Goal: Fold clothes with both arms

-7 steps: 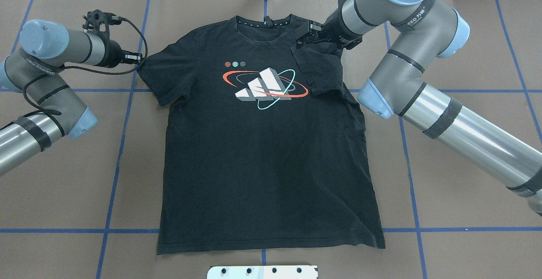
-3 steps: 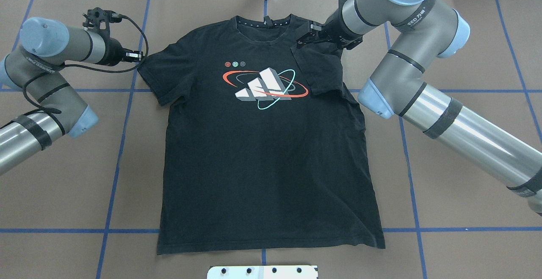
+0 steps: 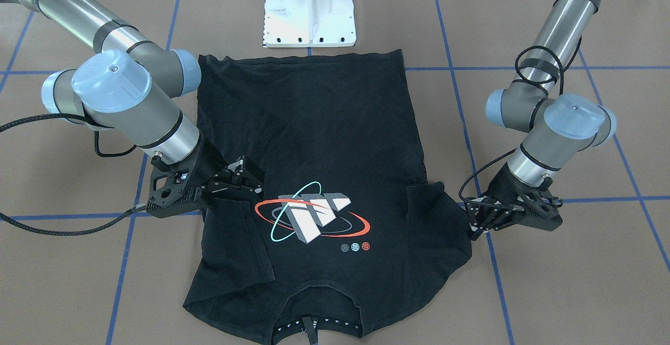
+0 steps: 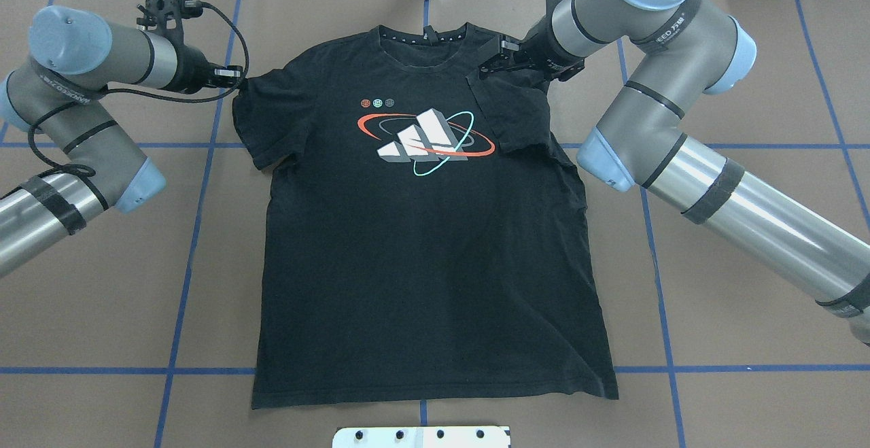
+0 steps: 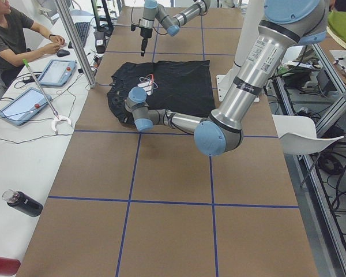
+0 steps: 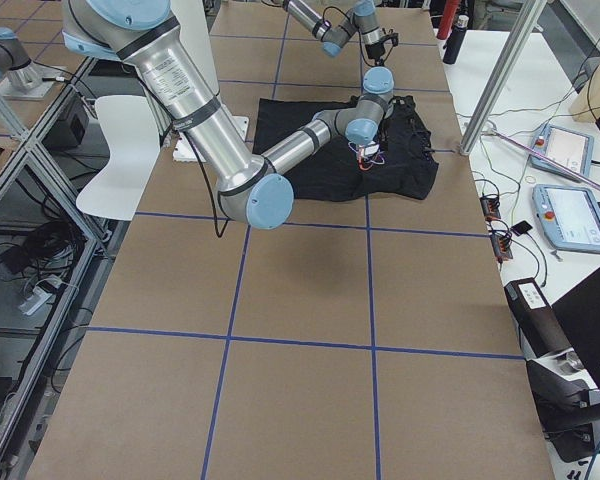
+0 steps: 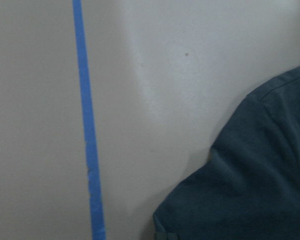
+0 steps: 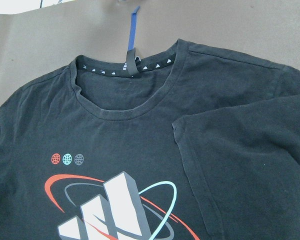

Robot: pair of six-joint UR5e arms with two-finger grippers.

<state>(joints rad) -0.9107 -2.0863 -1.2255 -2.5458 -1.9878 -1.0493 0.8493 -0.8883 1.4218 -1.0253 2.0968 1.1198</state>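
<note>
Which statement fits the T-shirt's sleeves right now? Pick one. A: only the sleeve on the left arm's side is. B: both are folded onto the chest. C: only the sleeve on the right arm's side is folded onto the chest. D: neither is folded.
C: the right-side sleeve, by the right gripper, lies doubled over the chest of the T-shirt, while the left-side sleeve, by the left gripper, is being lifted at its end.

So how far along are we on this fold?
Done: right sleeve lies folded onto the T-shirt chest, right gripper open above it. In hand: left gripper lifting the left sleeve edge. Left: that sleeve, then the flat body.
</note>
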